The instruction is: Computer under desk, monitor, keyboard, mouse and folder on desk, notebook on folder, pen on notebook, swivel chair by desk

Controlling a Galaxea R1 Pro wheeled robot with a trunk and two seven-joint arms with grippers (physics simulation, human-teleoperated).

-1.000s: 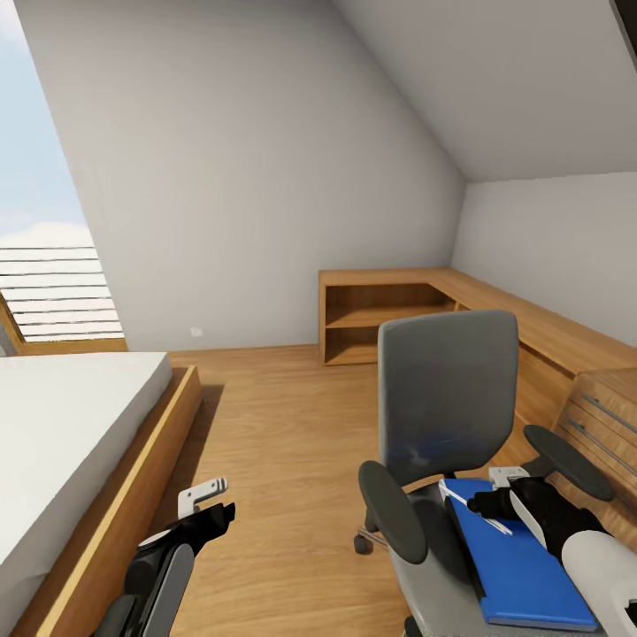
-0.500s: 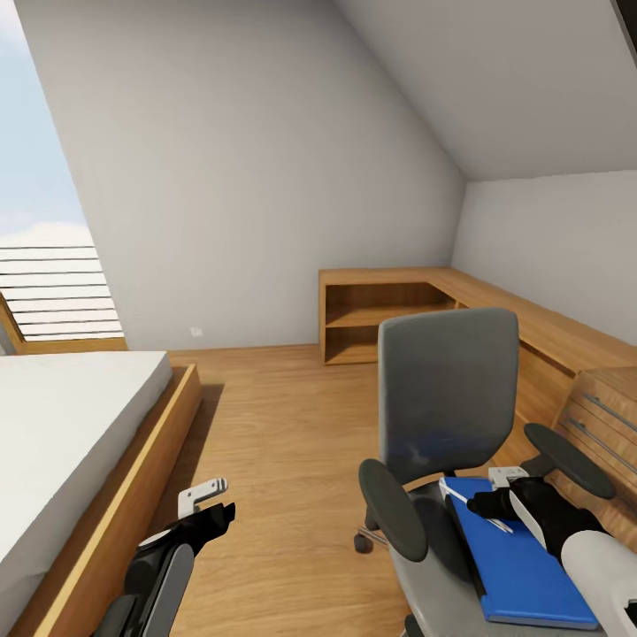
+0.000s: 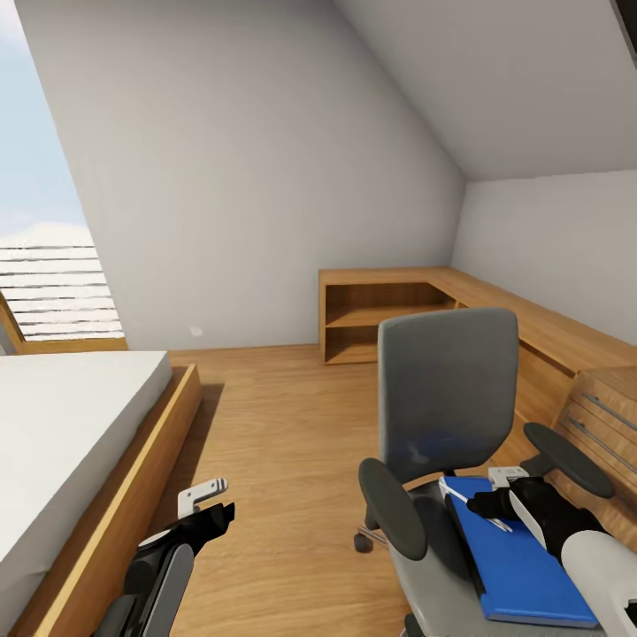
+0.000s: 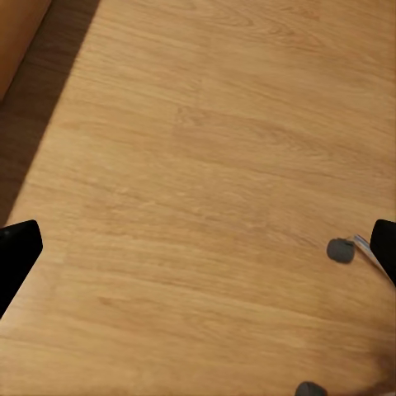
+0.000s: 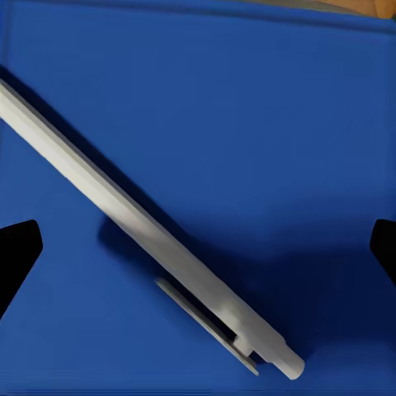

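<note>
The white pen [image 5: 148,239] lay on the blue folder [image 3: 522,566] on the swivel chair [image 3: 447,398] seat, neither bearing readable writing. The right gripper [image 5: 198,247] hung spread wide over the pen, gripping nothing. The left gripper [image 4: 198,252] was likewise spread wide, above the wood floor [image 4: 206,165] beside the chair's casters.

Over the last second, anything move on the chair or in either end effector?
Almost nothing. The right end effector eased slightly lower over the flat bright blue folder between the first earlier picture and the next, then held. It is open, its fingers either side of the thin white pen lying on the folder. The grey upholstered swivel chair and the open left end effector over the light wood floor are unchanged.
</note>
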